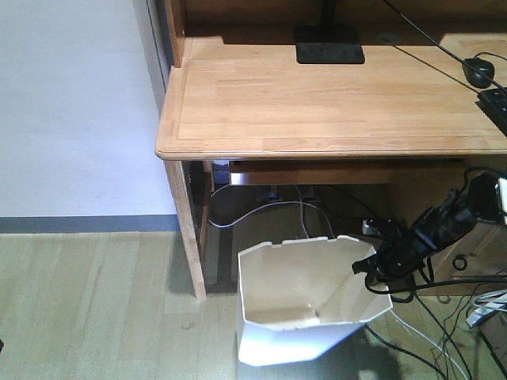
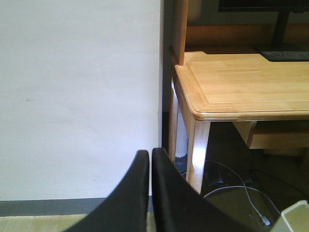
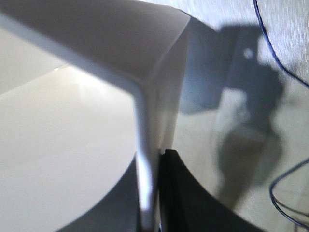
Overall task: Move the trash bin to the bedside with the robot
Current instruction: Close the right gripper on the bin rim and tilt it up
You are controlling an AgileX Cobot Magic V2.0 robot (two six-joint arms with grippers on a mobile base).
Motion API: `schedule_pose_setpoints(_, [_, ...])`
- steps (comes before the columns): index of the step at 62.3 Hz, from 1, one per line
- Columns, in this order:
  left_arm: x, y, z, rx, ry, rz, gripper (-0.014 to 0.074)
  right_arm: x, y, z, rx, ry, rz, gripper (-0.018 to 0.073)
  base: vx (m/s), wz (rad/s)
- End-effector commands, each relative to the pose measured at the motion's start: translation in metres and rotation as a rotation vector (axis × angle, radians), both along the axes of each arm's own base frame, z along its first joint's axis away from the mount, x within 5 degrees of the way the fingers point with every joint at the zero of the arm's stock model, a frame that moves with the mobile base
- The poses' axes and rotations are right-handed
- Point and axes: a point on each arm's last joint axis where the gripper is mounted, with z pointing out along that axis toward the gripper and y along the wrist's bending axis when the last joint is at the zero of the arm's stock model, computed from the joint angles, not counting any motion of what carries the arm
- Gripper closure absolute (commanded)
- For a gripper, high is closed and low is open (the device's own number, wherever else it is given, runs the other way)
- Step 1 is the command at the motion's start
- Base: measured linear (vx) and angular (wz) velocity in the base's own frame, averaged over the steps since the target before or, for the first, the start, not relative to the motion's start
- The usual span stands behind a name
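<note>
Front view: the trash bin (image 1: 273, 342) is seen held off the floor below the worktop (image 1: 333, 103). Its 3 o'clock rim is pinched by the right tool (image 1: 372, 265), presumably for carrying; no bed is shown.

Left wrist view: the left tool (image 2: 150, 193) is seen closed and empty.

Right wrist view: the bin wall (image 3: 145, 125) is clamped between the fingers (image 3: 186, 208).

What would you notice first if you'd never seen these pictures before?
The white trash bin stands out first, held above the floor just in front of the wooden desk, with the black right tool pinching its rim. The left tool is shut on nothing, pointing at the white wall beside the desk.
</note>
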Motion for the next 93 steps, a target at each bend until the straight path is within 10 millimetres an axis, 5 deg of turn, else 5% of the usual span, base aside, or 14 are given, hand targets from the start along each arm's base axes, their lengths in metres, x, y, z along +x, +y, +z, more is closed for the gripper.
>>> schedule_pose_setpoints(1, [0.001,0.000,0.001,-0.008,-0.065,0.000,0.0603,0.015,0.007,0.061,0.095,-0.107,-0.050,0.0566,0.00,0.00])
schedule_pose_setpoints(20, [0.001,0.000,0.001,-0.008,-0.065,0.000,0.0603,-0.028,0.019,0.117,0.162,-0.181,-0.011,0.0566,0.00,0.00])
schedule_pose_setpoints(38, [0.001,0.000,0.001,-0.008,-0.065,0.000,0.0603,-0.055,0.026,0.142,0.194,-0.168,0.001,0.0566,0.00,0.00])
schedule_pose_setpoints(93, [0.001,0.000,0.001,-0.008,-0.065,0.000,0.0603,-0.056,0.028,0.144,0.214,-0.164,0.003,0.0566,0.00,0.00])
